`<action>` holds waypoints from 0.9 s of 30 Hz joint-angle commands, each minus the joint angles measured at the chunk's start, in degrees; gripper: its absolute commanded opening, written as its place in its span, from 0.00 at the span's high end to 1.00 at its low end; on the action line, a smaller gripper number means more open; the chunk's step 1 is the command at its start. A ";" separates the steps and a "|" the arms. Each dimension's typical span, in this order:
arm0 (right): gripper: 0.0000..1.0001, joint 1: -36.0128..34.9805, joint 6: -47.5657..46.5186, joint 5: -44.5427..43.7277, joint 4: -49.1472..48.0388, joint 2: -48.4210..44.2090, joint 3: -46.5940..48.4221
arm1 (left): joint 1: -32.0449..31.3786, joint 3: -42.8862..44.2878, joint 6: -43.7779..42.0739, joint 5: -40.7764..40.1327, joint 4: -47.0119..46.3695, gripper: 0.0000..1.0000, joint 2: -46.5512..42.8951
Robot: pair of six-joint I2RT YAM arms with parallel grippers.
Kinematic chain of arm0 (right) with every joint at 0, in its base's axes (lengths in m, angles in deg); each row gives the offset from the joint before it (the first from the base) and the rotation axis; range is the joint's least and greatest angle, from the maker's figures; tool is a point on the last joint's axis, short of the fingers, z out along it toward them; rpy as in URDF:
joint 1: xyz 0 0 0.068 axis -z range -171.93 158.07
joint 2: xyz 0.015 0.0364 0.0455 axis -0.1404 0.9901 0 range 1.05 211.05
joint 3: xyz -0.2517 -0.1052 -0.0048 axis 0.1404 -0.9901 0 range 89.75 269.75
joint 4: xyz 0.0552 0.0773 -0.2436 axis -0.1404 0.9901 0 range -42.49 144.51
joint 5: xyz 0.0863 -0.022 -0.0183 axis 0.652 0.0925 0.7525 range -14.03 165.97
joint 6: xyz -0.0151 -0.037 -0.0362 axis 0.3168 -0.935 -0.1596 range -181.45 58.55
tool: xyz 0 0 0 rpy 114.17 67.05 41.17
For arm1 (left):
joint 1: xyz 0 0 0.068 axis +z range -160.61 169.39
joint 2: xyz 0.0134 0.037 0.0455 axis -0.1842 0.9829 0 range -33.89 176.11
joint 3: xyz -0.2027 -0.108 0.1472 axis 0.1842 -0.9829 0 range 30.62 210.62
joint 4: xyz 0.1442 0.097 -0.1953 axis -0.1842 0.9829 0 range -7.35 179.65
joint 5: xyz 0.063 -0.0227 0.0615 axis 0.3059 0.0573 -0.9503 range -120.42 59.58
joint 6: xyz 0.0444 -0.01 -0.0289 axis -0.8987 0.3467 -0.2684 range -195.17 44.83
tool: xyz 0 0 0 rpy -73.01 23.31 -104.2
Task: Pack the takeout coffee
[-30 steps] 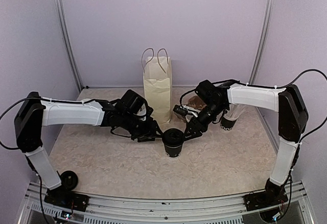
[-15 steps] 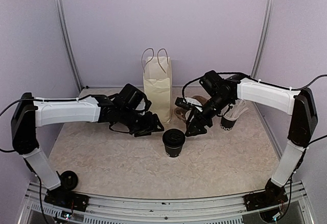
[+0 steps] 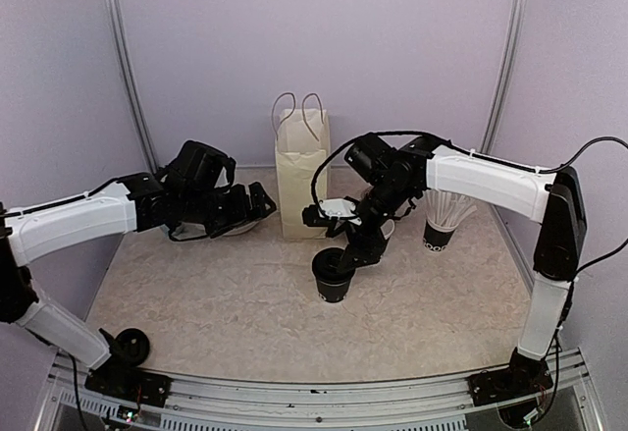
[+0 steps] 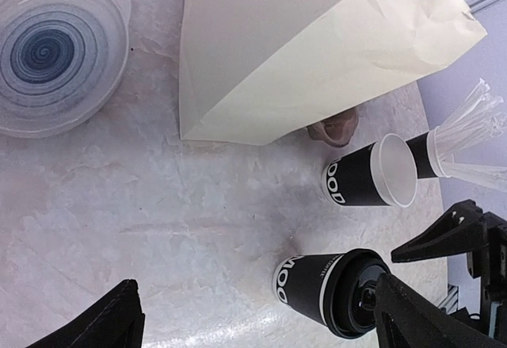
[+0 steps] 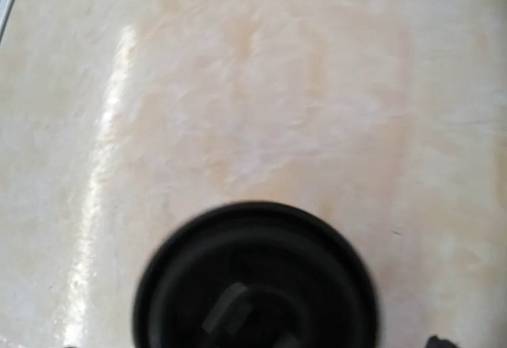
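One takeout coffee cup, black with white lettering and a black lid, stands upright mid-table; it also shows in the left wrist view, and its lid shows at the bottom of the blurred right wrist view. A second like cup stands behind it with its top uncovered and its white inside showing. My right gripper hovers just above the lidded cup, jaws apart, holding nothing. My left gripper is open and empty, off to the left of the paper bag; its fingers frame bare table.
A black cup stuffed with white straws stands at the right. A translucent blue dish lies left of the bag, under my left arm. A brown lump sits behind the bag's corner. Purple walls enclose the table.
Both grippers opened and came off the lidded cup. The left arm drew back to the left past the bag. The right arm swung in over the cup's lid.
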 commanded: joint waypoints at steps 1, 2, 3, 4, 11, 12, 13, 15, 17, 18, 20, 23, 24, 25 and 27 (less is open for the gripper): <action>0.06 -2.16 -1.75 -3.43 1.83 1.82 0.24 | -0.30 -2.00 -2.02 -4.09 -0.29 0.01 -3.85; 0.06 -2.36 -1.24 -4.20 1.49 2.10 0.02 | -0.30 -2.30 -2.40 -3.95 -0.55 0.01 -4.42; 0.07 -2.40 -0.75 -4.94 1.10 2.48 -0.14 | -0.23 -2.58 -2.75 -3.77 -0.63 0.01 -5.01; 0.07 -2.40 -0.30 -5.47 0.84 2.73 -0.14 | -0.21 -2.68 -2.86 -3.59 -0.63 0.01 -5.52; 0.13 -2.40 1.23 -5.95 1.99 4.70 0.57 | 0.89 -6.51 -1.37 -1.40 -3.50 0.07 -7.64; 0.14 -2.40 1.34 -5.88 1.97 4.74 0.66 | 1.05 -7.05 -0.97 -1.11 -4.19 0.08 -7.92; 0.15 -2.40 1.39 -5.87 1.99 4.79 0.70 | 1.17 -7.44 -0.68 -0.75 -4.71 0.09 -8.23; 0.17 -2.40 1.44 -5.80 2.04 4.89 0.74 | 1.36 -7.95 -0.30 -0.08 -5.47 0.10 -8.46; 0.22 -2.48 1.56 -5.72 1.98 5.07 0.96 | 1.45 -7.95 -0.25 0.23 -5.49 0.11 -8.41; 0.24 -2.53 1.67 -5.87 1.87 5.08 1.07 | 1.46 -7.87 -0.24 0.33 -5.30 0.11 -8.32; 0.27 -2.73 1.98 -6.04 1.46 5.13 1.58 | 1.59 -7.76 -0.28 0.35 -5.09 0.11 -8.45; 0.30 -3.36 3.05 -5.97 0.74 5.91 3.51 | 1.93 -7.62 -0.13 0.21 -4.75 0.12 -9.18; 0.31 -3.63 3.41 -5.79 0.47 6.57 4.77 | 2.09 -7.54 0.04 0.02 -4.45 0.12 -9.60; 0.32 -3.94 3.80 -5.57 0.38 7.37 6.15 | 2.27 -7.43 0.34 -0.30 -3.98 0.12 -10.19; 0.32 -4.79 4.37 -5.52 0.17 9.47 9.38 | 2.87 -7.18 0.72 -0.43 -2.76 0.11 -11.08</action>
